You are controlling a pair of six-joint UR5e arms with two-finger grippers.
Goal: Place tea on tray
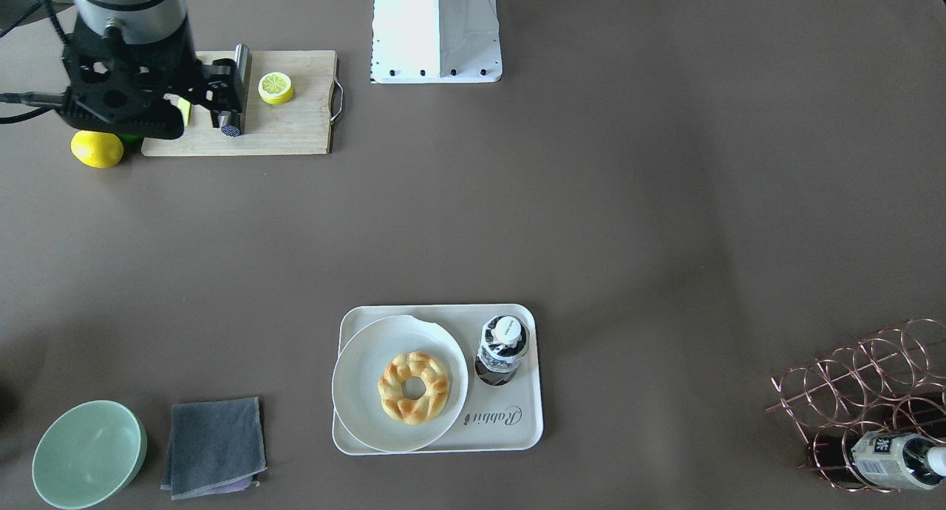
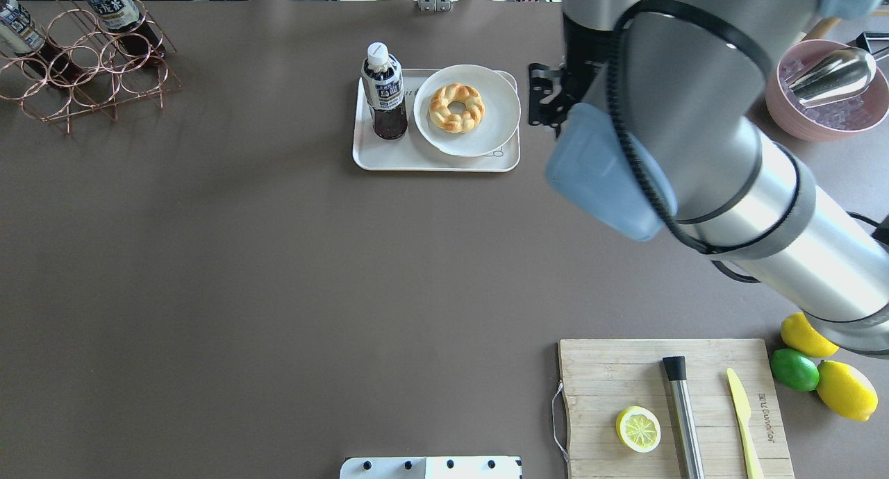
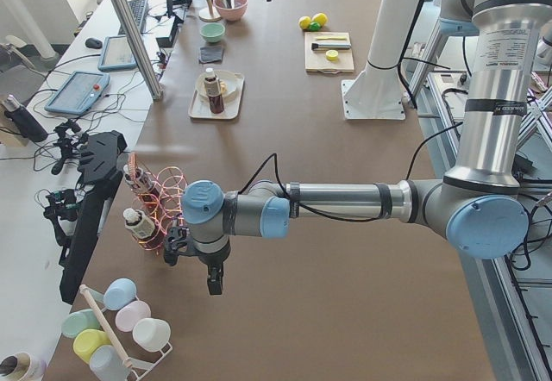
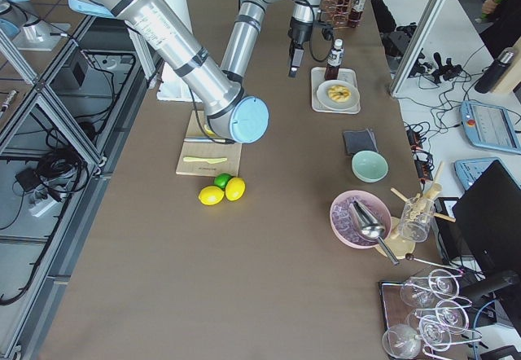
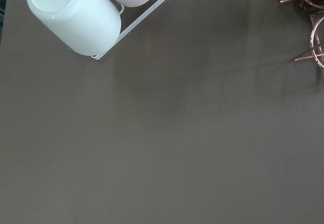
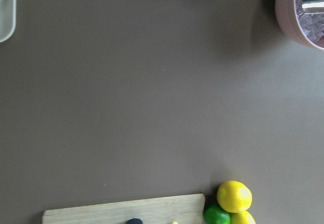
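On the tray (image 1: 510,436) stands the tea (image 1: 501,347); left pincer (image 3: 212,286), right pincer (image 4: 291,70): empty, whether open or closed unclear.

Tea (image 1: 502,349): clear bottle, dark drink, white cap, upright on tray (image 1: 510,430); tray cream-white, rounded corners, raised rim.

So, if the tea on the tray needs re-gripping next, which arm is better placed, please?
Right, I would say. The right gripper hangs beside the tray, near the tea, while the left gripper is far off, past the rack.
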